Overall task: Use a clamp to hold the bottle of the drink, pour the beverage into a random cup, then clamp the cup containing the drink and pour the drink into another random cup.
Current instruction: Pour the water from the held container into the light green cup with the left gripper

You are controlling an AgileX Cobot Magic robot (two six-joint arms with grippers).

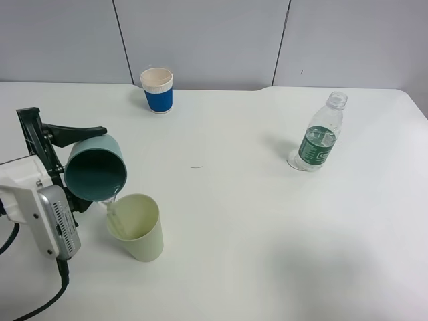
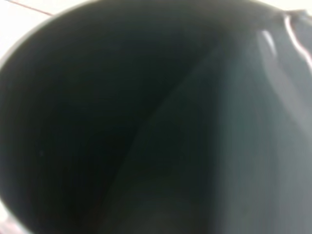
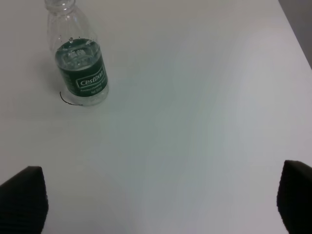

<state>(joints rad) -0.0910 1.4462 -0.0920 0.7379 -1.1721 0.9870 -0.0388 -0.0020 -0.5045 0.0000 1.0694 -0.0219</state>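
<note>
Two cups matter here: the teal cup, clamped in my left gripper and tipped on its side with its mouth low over the pale cup, which stands on the table just below. I hold the lip right above the pale cup's rim so the thin stream of drink falls inside and not onto the table. My left wrist camera sees only the teal cup's dark inside, so close is the grip. My right gripper hangs spread wide and empty above bare table, near the bottle, which stands upright, partly full, well apart from the pour where it cannot be knocked. I judge this the second pour, under way, with a little more tilt needed to empty the teal cup
</note>
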